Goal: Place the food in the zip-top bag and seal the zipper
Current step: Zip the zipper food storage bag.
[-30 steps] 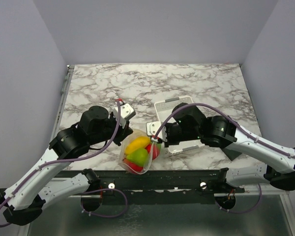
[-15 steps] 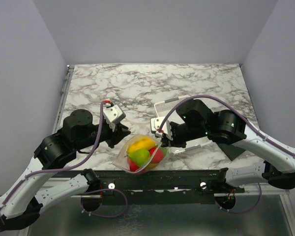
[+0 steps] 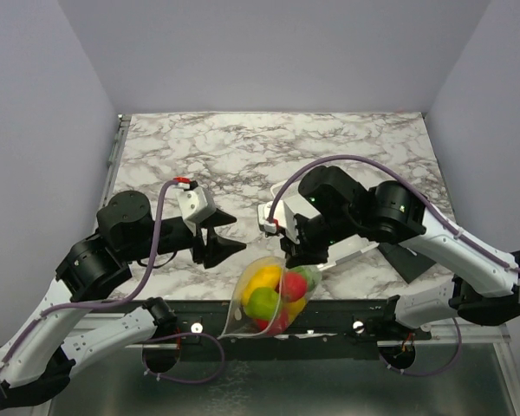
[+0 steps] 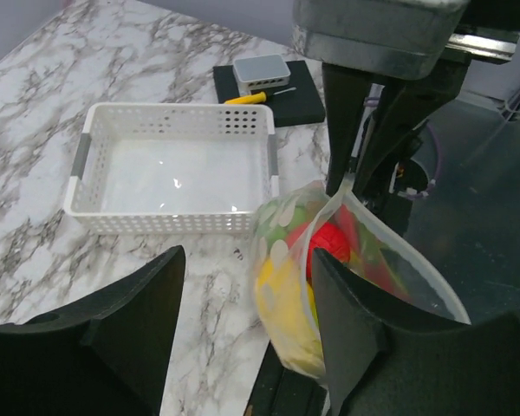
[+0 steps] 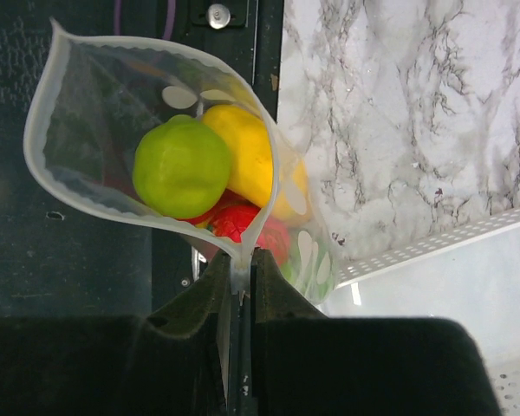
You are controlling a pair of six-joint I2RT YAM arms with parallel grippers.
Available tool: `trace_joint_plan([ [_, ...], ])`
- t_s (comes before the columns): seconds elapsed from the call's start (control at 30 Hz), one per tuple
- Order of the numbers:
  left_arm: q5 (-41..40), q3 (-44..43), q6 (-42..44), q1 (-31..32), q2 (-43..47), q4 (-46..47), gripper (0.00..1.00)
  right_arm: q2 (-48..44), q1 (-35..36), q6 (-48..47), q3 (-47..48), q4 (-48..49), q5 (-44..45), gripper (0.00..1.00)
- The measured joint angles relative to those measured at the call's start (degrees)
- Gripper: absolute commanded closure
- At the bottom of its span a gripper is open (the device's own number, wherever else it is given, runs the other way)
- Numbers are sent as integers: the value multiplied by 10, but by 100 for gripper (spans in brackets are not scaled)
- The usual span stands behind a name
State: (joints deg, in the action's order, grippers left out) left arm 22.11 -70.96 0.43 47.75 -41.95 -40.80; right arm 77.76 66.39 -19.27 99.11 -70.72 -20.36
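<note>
The zip-top bag (image 3: 273, 299) hangs by one corner over the table's front edge, its mouth wide open. Inside lies the food: a light green fruit (image 5: 182, 165), a yellow one (image 5: 243, 152) and a red one (image 5: 243, 227). The zipper (image 5: 36, 130) runs along the gaping rim, unsealed. My right gripper (image 3: 293, 257) is shut on the bag's top corner (image 5: 241, 260). My left gripper (image 3: 223, 242) stands open to the left of the bag, apart from it. In the left wrist view the bag (image 4: 347, 260) hangs just beyond the right finger (image 4: 364, 338).
A white slotted basket (image 4: 173, 221) stands empty behind the bag, mostly hidden under the right arm in the top view. A black pad (image 4: 308, 100) with a small grey box (image 4: 260, 69) lies beyond it. The table's dark front rail (image 3: 199, 308) runs under the bag.
The left gripper opened, let go of the bag and rose. The right gripper raised its corner, and the bag swung toward the front edge, hanging from that grip alone.
</note>
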Motion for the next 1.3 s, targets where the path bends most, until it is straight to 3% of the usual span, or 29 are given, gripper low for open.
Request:
trace_joint_plan([
  [0.53,131,70,-69,0,-31,147,33,37,0,10,64,5,-33,99],
  [0.9,214,96,-69,0,-57,167,34,54,0,21,84,21,-33,99],
  [1.3,235,112,-73,-1,-52,172,34,73,0,64,124,25,0,99],
])
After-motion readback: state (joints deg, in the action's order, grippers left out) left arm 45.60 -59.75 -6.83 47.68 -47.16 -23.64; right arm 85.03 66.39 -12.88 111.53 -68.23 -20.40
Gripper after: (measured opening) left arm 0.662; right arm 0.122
